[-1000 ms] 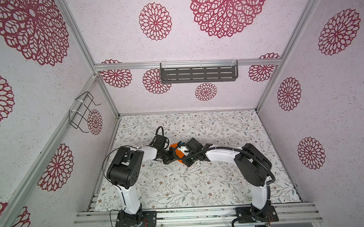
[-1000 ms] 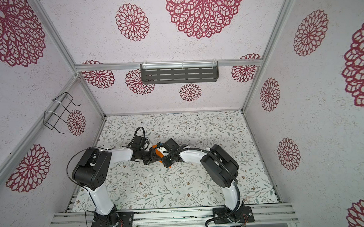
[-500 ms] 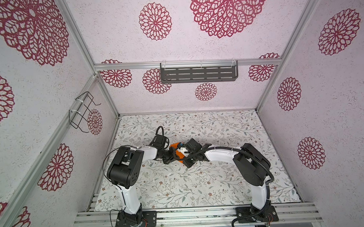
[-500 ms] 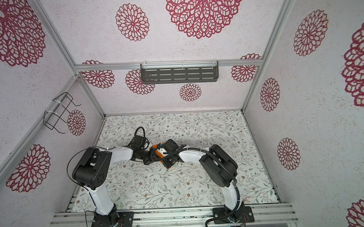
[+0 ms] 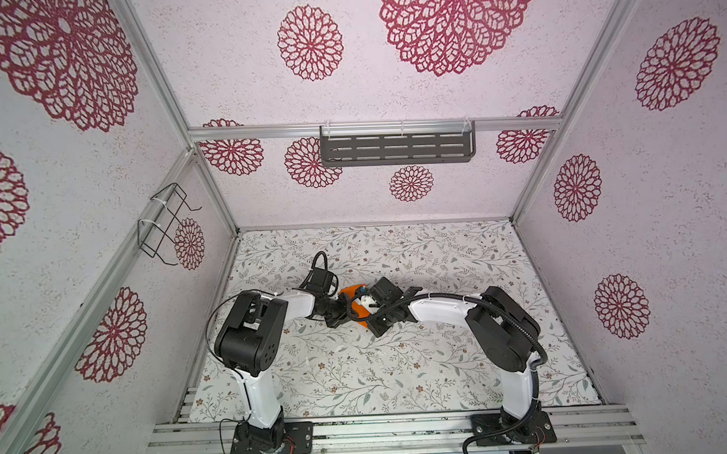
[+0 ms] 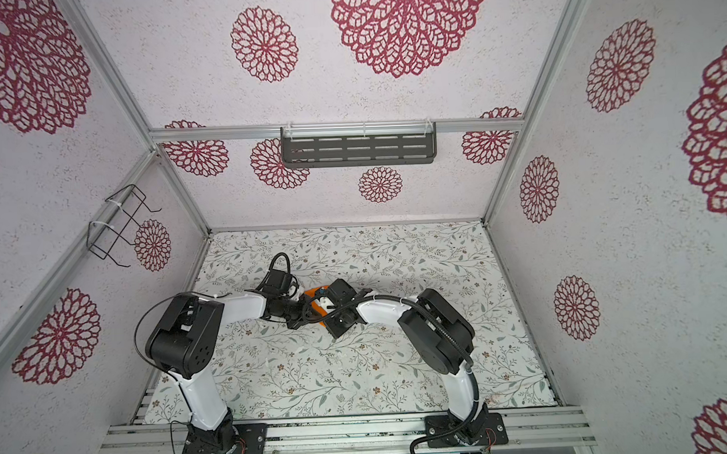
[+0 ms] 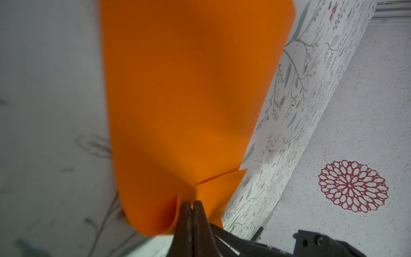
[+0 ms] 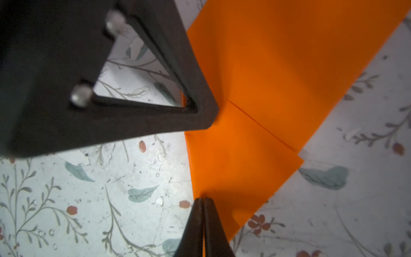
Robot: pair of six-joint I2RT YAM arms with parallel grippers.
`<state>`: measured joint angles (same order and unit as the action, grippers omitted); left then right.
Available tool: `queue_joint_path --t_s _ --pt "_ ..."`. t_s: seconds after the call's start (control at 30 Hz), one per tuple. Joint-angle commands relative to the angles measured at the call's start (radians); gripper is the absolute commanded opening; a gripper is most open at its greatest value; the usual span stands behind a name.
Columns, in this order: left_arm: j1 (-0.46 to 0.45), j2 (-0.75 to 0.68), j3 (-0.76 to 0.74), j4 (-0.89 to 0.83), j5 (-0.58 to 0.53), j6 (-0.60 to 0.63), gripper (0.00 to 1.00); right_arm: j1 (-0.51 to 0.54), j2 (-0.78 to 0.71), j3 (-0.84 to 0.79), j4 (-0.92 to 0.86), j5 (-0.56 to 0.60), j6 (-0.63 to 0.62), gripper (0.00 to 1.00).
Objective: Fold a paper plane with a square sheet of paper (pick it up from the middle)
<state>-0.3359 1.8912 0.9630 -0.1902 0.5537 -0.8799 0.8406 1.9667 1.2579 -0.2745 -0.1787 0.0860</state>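
Observation:
The square sheet of paper (image 7: 189,89) is bright orange and folded over on itself, with a layer edge showing across it (image 8: 262,124). It lies on the floral table, mid-table in both top views (image 5: 350,291) (image 6: 313,291), mostly hidden by the two grippers. My left gripper (image 7: 192,203) is shut on one edge of the paper. My right gripper (image 8: 203,199) is shut on another edge, close by. The left gripper's black finger (image 8: 155,115) shows in the right wrist view, touching the paper. A paper plane is not in view.
The floral table cover (image 5: 400,368) spreads around both arms. A grey slotted shelf (image 5: 397,148) hangs on the back wall and a wire rack (image 5: 166,224) on the left wall. Aluminium rails (image 5: 385,433) run along the front edge.
The right gripper's jaws have closed onto the paper's edge. Both arms have hardly shifted, and the left gripper has kept its grip.

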Motion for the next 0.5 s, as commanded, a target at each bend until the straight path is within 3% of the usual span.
queue_joint_path --t_s 0.0,0.47 --pt "-0.001 0.062 -0.027 -0.098 -0.115 0.016 0.04 -0.005 -0.031 -0.029 -0.099 0.03 -0.021 0.09" --pt "0.001 0.063 -0.021 -0.107 -0.117 0.022 0.04 -0.005 -0.094 -0.131 -0.178 0.0 -0.025 0.09"
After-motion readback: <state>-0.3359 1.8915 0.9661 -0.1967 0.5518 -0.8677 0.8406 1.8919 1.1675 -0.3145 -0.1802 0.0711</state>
